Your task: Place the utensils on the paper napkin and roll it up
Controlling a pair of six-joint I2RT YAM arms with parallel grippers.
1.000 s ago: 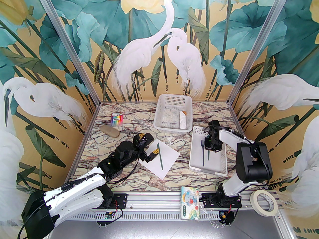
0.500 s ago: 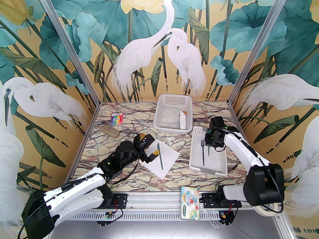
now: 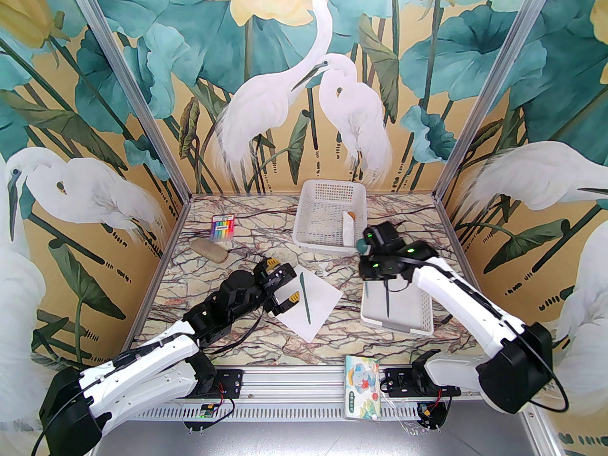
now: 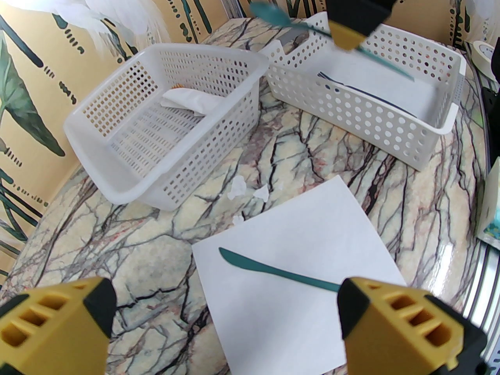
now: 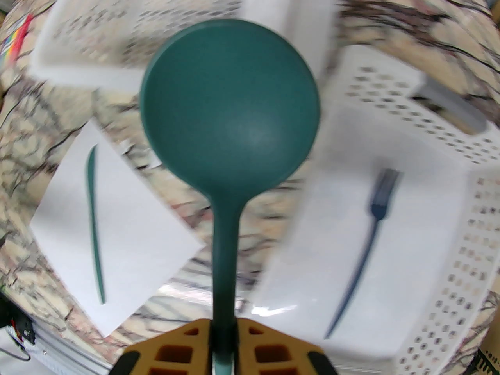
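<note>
My right gripper [image 5: 223, 340] clamps the spoon [image 5: 230, 104] by its handle, aloft. My left gripper [image 4: 226, 315] stands wide apart at the paper napkin's [image 4: 297, 225] edge.

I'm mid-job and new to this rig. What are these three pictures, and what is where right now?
Two robot arms, each ending in a two-finger gripper. One picture looks down from above; the other two come from cameras on each wrist. On the marble table lies a square white paper napkin with a slim teal plastic knife on it. The left gripper stands open at its edge. The right gripper is shut on a teal round-bowled plastic spoon. A dark navy-blue fork lies in the near white perforated basket.
</note>
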